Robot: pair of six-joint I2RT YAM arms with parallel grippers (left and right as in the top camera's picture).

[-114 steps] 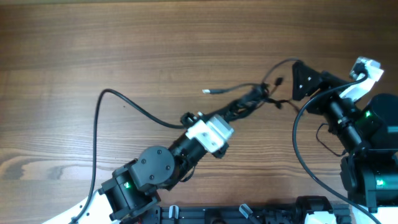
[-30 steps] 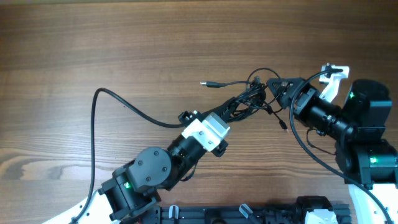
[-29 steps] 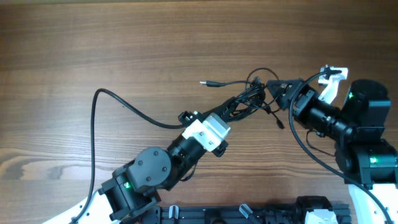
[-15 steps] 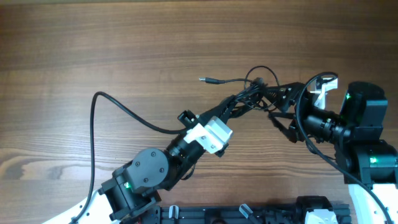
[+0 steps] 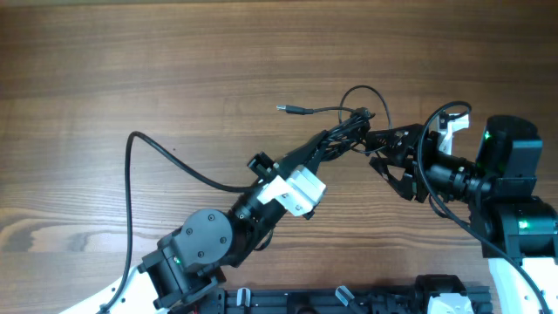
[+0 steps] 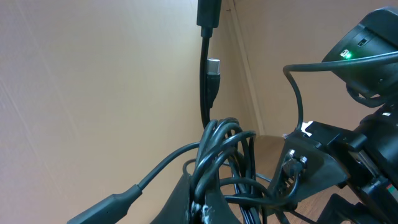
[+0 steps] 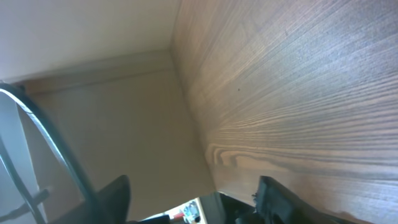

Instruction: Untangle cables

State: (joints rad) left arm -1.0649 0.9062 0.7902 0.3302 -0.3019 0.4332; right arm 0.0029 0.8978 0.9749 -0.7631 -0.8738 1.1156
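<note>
Wood-grain table underneath. Far from done, by the look of it: cables bunched in one knot, several plug ends trailing free; every cord yet to be parted. Left gripper clamped on the bundle. Right gripper spread wide just beside the knot, grasping nothing.

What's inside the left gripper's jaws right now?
A looped bundle of the black cables sits in the left gripper, with one silver-tipped plug showing beyond it. The loops cover the pinch point, so how many strands it grips cannot be seen.
</note>
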